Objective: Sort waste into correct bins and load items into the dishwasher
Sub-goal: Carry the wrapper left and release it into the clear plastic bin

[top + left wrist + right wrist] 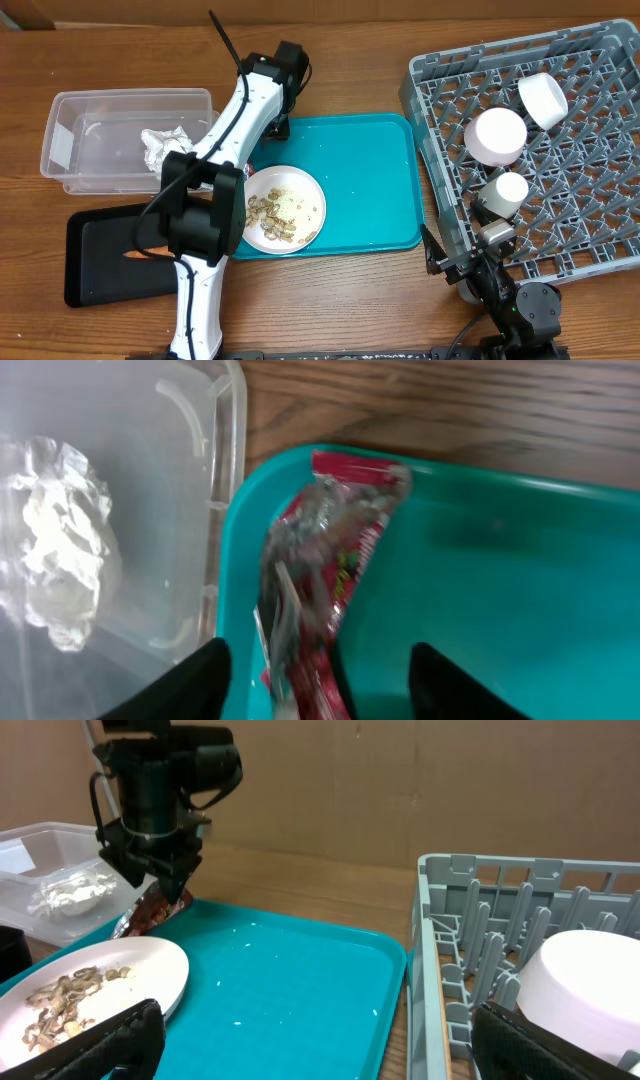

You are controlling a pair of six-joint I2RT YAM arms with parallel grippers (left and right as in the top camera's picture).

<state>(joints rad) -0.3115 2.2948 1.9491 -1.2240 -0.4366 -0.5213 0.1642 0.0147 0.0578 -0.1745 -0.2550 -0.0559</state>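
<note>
A red-and-white wrapper (pixel 340 550) lies in the far left corner of the teal tray (pixel 370 180). My left gripper (pixel 320 680) is open, with a finger on either side of the wrapper and neither touching it. In the right wrist view this gripper (pixel 160 880) points down at a slant onto the wrapper (pixel 150 915). A crumpled ball of silver foil sits in the clear tub (pixel 70 150). The white plate (pixel 300 195) on the teal tray holds beige shell scraps (pixel 270 215). My right gripper (pixel 330 1050) stands open and empty at the tray's near right corner.
The grey dish rack (pixel 580 200) on the right holds two white bowls (pixel 495 135) (pixel 543 98) and a small white cup (pixel 508 190). A black tray (pixel 100 250) at the front left carries a thin orange piece (pixel 135 254). My left arm (pixel 240 120) spans the tub's edge.
</note>
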